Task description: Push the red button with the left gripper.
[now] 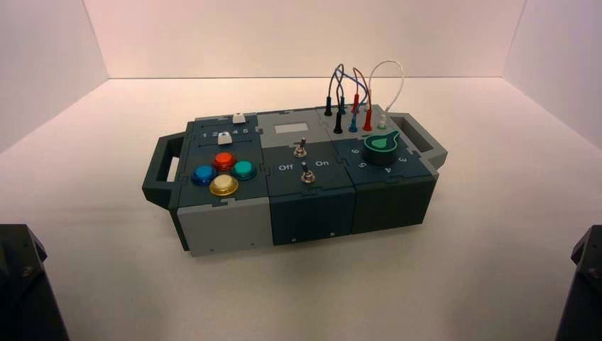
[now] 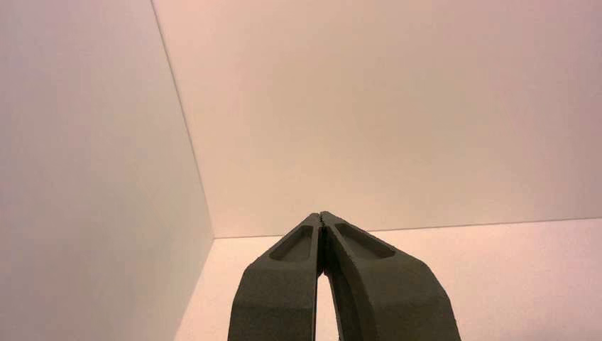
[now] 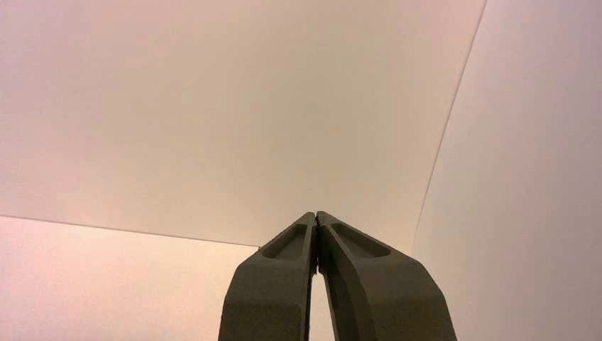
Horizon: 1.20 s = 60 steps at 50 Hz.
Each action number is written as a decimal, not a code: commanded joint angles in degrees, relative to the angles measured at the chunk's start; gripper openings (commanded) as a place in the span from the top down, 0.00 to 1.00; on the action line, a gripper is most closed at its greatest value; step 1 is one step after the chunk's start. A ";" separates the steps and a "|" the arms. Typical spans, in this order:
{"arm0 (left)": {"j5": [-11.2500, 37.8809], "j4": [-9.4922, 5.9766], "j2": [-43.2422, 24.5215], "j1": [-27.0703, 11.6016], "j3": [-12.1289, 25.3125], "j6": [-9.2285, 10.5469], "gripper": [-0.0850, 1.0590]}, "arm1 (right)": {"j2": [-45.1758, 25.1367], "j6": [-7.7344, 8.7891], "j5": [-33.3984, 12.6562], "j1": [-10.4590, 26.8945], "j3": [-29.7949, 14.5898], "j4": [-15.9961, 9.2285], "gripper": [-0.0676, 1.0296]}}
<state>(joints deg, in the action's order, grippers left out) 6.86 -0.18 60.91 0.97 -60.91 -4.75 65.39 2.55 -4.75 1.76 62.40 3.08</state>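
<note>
Viewing the box [image 1: 312, 206] on the worktop [image 1: 142, 284] from above, we record the red button [image 1: 225, 161] on its left part, at the far side of a four-button cluster, between the blue button [image 1: 204, 175] and the green button [image 1: 243, 170], with the yellow button [image 1: 223, 185] on the near side. We find the left gripper [image 2: 320, 214] closed and empty, well apart from the red button; its exact height is unclear to us. We note the right gripper [image 3: 316, 214] likewise closed, on the right side, away from the box.
</note>
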 commanded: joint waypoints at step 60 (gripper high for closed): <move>7.65 -0.26 -8.44 -13.27 1.93 -0.18 0.95 | -15.21 -0.62 -14.06 25.66 -5.80 -6.42 0.96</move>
<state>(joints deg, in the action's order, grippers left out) 14.59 -0.53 53.00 -11.16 -60.91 -4.83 51.50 2.02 -17.84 22.06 58.89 -2.55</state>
